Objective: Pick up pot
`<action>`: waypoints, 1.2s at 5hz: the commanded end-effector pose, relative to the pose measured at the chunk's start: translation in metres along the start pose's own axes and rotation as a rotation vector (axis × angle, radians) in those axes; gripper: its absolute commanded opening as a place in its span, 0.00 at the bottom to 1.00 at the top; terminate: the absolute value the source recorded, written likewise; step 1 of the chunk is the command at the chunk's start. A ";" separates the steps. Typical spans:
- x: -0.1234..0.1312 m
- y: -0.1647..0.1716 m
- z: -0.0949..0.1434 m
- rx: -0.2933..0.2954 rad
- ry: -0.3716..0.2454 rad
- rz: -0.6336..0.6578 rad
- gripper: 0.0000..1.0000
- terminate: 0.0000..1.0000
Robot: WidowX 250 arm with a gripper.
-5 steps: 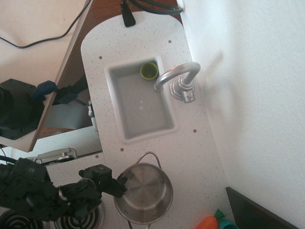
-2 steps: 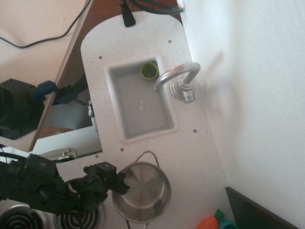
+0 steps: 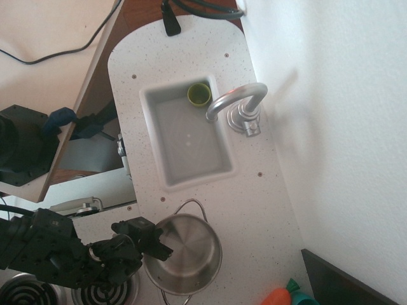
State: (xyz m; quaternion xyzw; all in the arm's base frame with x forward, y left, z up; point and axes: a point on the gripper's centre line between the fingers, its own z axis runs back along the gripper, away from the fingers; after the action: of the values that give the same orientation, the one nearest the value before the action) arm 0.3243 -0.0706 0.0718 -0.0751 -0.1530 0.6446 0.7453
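Shifted leftward, pot (image 3: 184, 254) rim sits in gripper (image 3: 159, 244).

Steel pot (image 3: 184, 254) on speckled counter (image 3: 254, 203), black gripper (image 3: 159, 244) clamped on its left rim, green cup (image 3: 199, 94) in sink (image 3: 191, 166)

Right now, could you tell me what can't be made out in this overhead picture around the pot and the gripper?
- Gripper: its fingertips meet the pot rim as one dark mass, so grip and jaw opening are unreadable.
- Pot's near handle: cut off by the bottom edge.
- Orange toy: mostly cut off by the bottom edge.
- Green cup: too small to see its contents.
- Stove burners: partly covered by the arm.
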 end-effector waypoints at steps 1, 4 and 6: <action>-0.001 -0.011 0.011 -0.047 0.006 0.010 1.00 0.00; -0.006 -0.035 0.064 -0.284 -0.062 -0.097 0.00 0.00; -0.008 -0.030 0.060 -0.257 -0.056 -0.087 0.00 0.00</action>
State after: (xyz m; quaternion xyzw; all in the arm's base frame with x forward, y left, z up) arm 0.3245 -0.0836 0.1163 -0.1137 -0.2456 0.5927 0.7586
